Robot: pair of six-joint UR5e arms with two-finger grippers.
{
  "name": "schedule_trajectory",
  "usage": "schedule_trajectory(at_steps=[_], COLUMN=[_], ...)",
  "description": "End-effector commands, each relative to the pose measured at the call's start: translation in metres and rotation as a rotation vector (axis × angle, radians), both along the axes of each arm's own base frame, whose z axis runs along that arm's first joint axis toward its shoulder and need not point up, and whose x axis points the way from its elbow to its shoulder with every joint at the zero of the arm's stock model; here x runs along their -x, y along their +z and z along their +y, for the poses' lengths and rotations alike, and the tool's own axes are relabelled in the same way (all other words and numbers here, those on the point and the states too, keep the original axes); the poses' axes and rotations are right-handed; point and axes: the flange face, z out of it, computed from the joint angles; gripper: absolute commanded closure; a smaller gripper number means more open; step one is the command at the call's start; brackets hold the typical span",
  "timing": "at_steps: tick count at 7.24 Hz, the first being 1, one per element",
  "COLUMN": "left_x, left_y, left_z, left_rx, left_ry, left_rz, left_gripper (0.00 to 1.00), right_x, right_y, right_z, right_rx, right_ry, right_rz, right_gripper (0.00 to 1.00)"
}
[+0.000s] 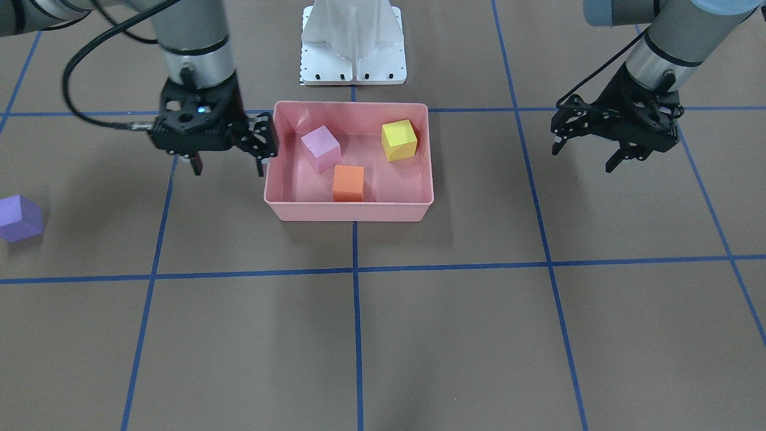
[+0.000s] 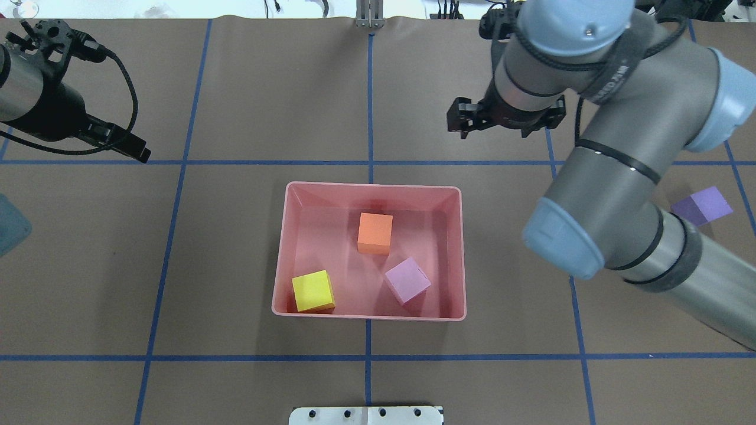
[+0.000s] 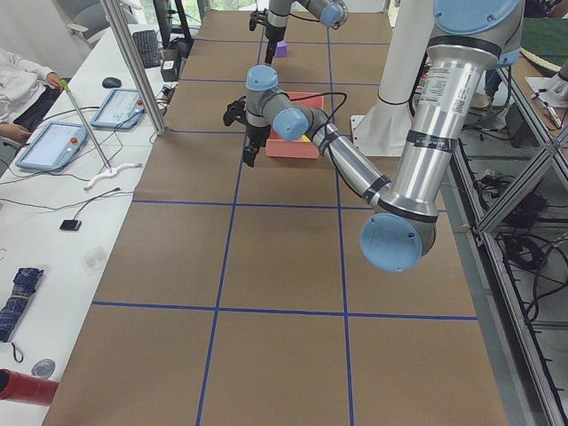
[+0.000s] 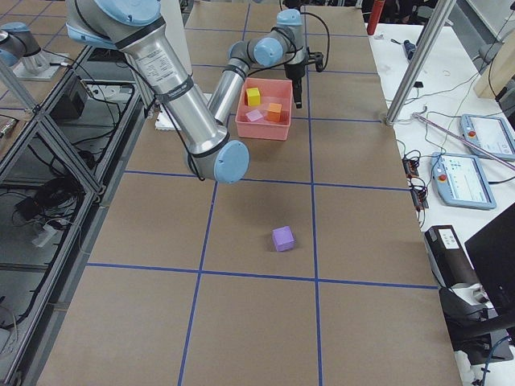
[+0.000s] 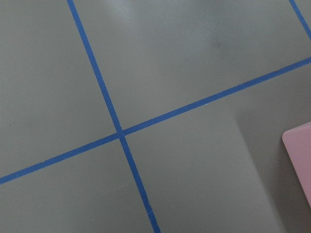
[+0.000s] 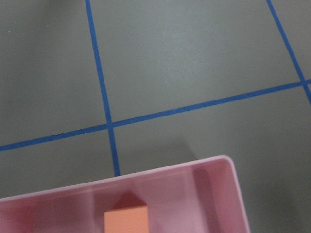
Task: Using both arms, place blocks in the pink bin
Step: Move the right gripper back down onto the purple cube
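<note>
The pink bin (image 1: pixel 347 212) stands mid-table and also shows in the overhead view (image 2: pixel 372 186). In it lie the yellow block (image 1: pixel 399 140), the orange block (image 1: pixel 348 182) and the light pink block (image 1: pixel 321 148). The violet block (image 1: pixel 19 218) lies alone on the table far out on my right side (image 2: pixel 703 206). My right gripper (image 1: pixel 228 166) is open and empty, hanging just outside the bin's wall. My left gripper (image 1: pixel 585 157) is open and empty, above the table well off the bin's other side. The right wrist view shows a bin corner (image 6: pixel 146 174) and the orange block (image 6: pixel 126 221).
The white base stand (image 1: pixel 353 48) sits behind the bin on the robot's side. Blue tape lines (image 1: pixel 356 269) grid the brown table. The left wrist view shows only tape lines and a sliver of the bin (image 5: pixel 300 160).
</note>
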Motion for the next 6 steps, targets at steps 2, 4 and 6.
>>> schedule_trajectory(at_steps=[2, 4, 6], left_x=[-0.005, -0.014, -0.015], left_y=[0.001, 0.000, 0.000], left_z=[0.001, 0.004, 0.005], left_rx=[0.004, 0.014, 0.013], left_ry=[0.007, 0.014, 0.015], left_rz=[-0.002, 0.000, -0.002], left_gripper=[0.00, 0.00, 0.00], right_x=[-0.120, -0.182, -0.215], right_y=[0.151, 0.248, 0.351], right_z=[-0.023, 0.006, 0.044], right_rx=[-0.089, -0.164, -0.222], right_ry=[-0.176, -0.206, -0.232], right_rz=[0.071, 0.017, 0.015], right_gripper=[0.00, 0.00, 0.00])
